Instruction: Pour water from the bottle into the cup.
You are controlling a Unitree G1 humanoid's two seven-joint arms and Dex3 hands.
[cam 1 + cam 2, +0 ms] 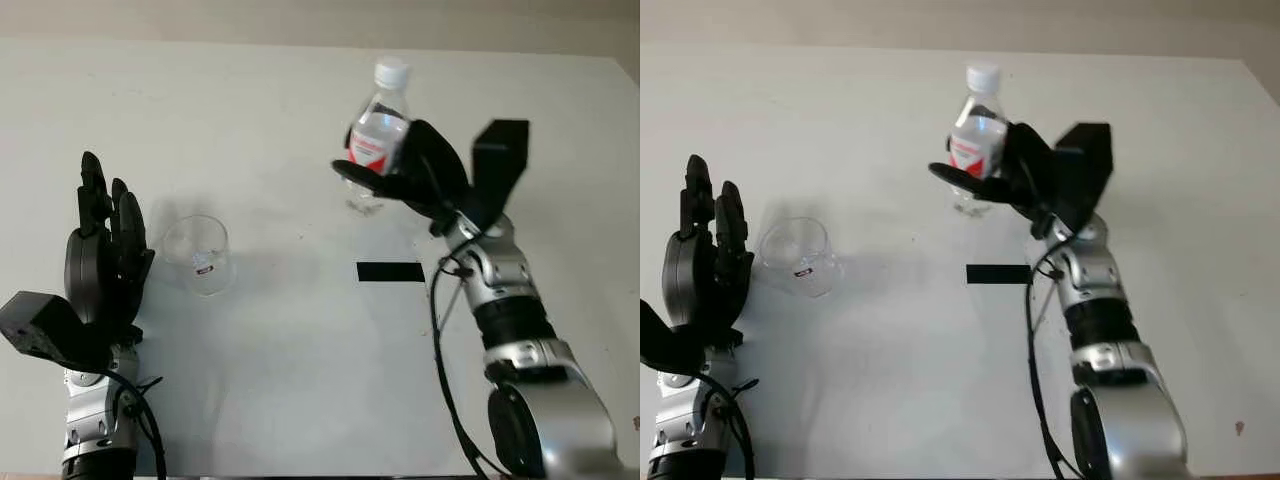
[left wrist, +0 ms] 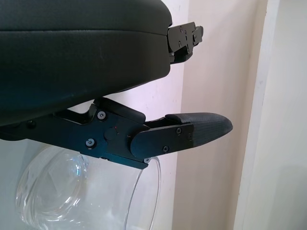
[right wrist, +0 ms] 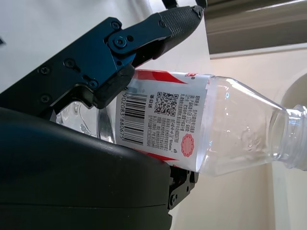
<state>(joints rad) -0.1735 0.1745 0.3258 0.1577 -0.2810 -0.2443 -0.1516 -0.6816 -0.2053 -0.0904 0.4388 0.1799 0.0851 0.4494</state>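
The right hand is clamping its fingers around the labelled middle of a clear plastic bottle, holding it upright above the table, toward the far edge. The capped bottle is probably light, thin-walled and crushable, so the label band seems the firmest hold. The glass cup, fragile and apparently empty, is sitting near the left edge, beside the open left hand.

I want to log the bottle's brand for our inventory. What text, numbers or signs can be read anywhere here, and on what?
Bottle in the right hand: red-and-white label with barcode, QR code, fine print and a red seal, the last two too small to read.
Cup by the open left hand: small red mark, unreadable.
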